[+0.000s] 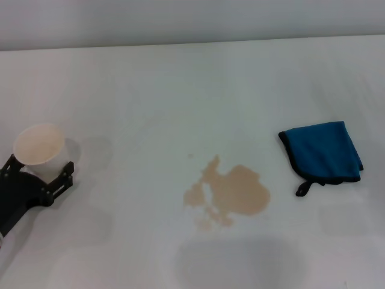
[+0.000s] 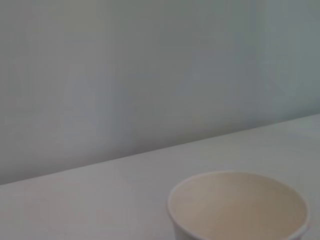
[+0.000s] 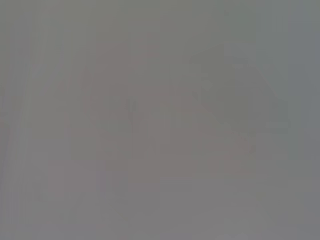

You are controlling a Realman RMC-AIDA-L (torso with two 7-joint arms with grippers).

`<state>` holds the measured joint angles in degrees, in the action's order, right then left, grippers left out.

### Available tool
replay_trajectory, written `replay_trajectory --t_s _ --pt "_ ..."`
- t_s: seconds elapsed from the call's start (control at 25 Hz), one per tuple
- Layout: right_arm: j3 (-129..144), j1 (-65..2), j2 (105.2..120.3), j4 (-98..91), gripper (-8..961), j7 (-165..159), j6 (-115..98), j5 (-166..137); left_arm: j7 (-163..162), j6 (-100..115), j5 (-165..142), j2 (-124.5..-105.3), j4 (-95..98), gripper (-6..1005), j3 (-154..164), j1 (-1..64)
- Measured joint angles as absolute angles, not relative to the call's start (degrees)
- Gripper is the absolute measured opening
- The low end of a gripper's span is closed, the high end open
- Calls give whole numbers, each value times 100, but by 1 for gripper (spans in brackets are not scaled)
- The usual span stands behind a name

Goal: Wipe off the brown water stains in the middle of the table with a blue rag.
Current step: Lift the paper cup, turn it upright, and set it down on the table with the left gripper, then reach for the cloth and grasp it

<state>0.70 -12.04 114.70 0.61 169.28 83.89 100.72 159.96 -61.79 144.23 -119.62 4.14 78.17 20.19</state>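
Note:
The brown water stains (image 1: pixel 231 191) lie as a tan blotch in the middle of the white table (image 1: pixel 150 90). The blue rag (image 1: pixel 322 150), folded, with black edging and a loop tag, lies flat to the right of the stains, apart from them. My left gripper (image 1: pixel 37 171) is at the far left edge, its black fingers open at a white paper cup (image 1: pixel 39 143) standing upright. The cup's rim also shows in the left wrist view (image 2: pixel 237 207). My right gripper is out of view; the right wrist view shows only plain grey.
The table's far edge meets a pale wall at the back. The rag's loop tag (image 1: pixel 302 188) points toward the table's front.

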Motion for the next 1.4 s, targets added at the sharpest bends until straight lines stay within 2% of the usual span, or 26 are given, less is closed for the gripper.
replay_trajectory --t_s 1.04,1.4 --pt "129 -1032 11470 93 826 16820 8393 10054 15985 -7679 14413 -11914 365 878 7809 831" --pt "814 -661 11423 -1199 826 13436 8185 9978 15931 -8015 14812 -11908 354 877 7795 733"
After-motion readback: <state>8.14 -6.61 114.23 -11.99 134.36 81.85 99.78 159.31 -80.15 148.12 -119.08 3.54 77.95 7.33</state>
